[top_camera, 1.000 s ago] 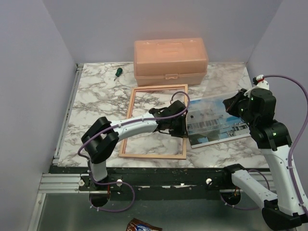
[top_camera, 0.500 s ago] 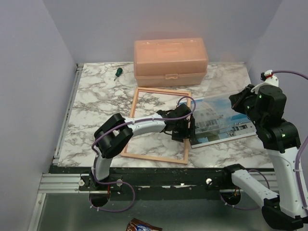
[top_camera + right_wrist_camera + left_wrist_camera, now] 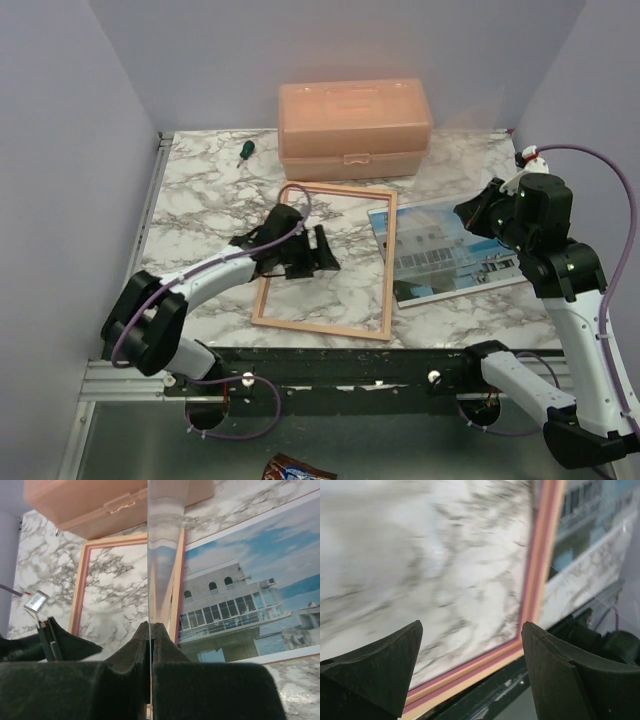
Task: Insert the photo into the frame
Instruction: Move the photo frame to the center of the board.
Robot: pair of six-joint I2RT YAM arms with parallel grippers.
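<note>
**Left gripper (image 3: 312,256) spread wide over the frame (image 3: 320,328); right gripper (image 3: 151,628) pinching a clear sheet (image 3: 162,555)**

The left fingers hover far apart above the marble inside the frame. The photo (image 3: 450,250) lies flat on the table just right of the frame (its left edge at the right rail). The right fingers are clamped tight on the thin sheet, seen edge-on.

pink-and-wood frame (image 3: 320,327), blue-and-white photo (image 3: 450,255), grey-veined marble table (image 3: 200,200)

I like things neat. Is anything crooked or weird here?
Yes. The photo lies tilted beside the frame, not inside it. The right gripper is also pinching a thin clear sheet above the photo.
</note>
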